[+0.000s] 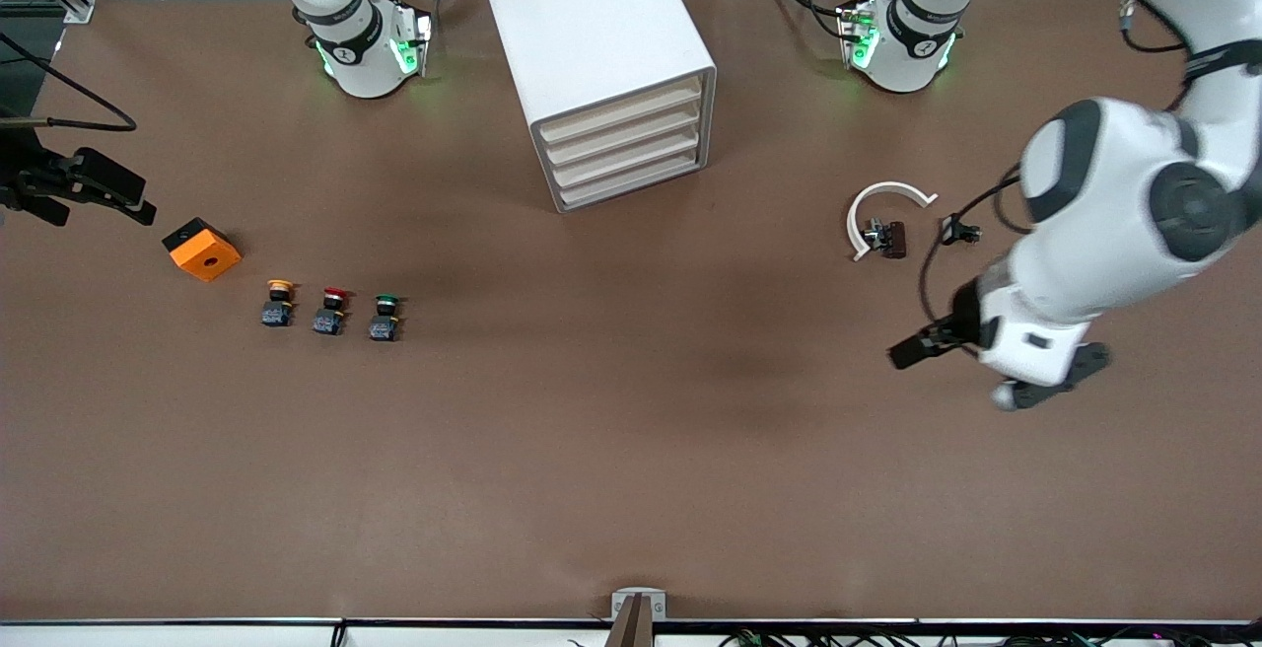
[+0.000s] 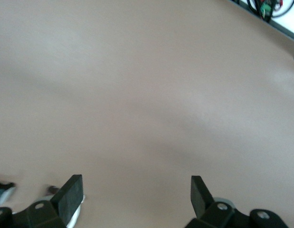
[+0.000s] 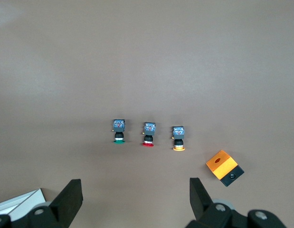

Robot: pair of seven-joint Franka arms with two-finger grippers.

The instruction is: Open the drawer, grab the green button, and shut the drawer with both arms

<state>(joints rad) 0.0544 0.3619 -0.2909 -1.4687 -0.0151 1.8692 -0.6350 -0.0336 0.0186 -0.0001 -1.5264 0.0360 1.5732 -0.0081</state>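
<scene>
The white cabinet (image 1: 592,55) stands between the two arm bases, and all of its cream-fronted drawers (image 1: 626,149) are shut. The green-capped button (image 1: 385,317) (image 3: 119,130) stands on the table toward the right arm's end, at the end of a row of three buttons. My right gripper (image 1: 104,215) (image 3: 135,185) hangs open and empty, high over the table near the orange block. My left gripper (image 1: 1053,379) (image 2: 137,183) is open and empty over bare table at the left arm's end.
A red-capped button (image 1: 331,310) and a yellow-capped button (image 1: 279,302) stand beside the green one. An orange block (image 1: 202,250) lies past them. A white curved piece (image 1: 882,213) and small dark parts (image 1: 887,239) lie near the left arm.
</scene>
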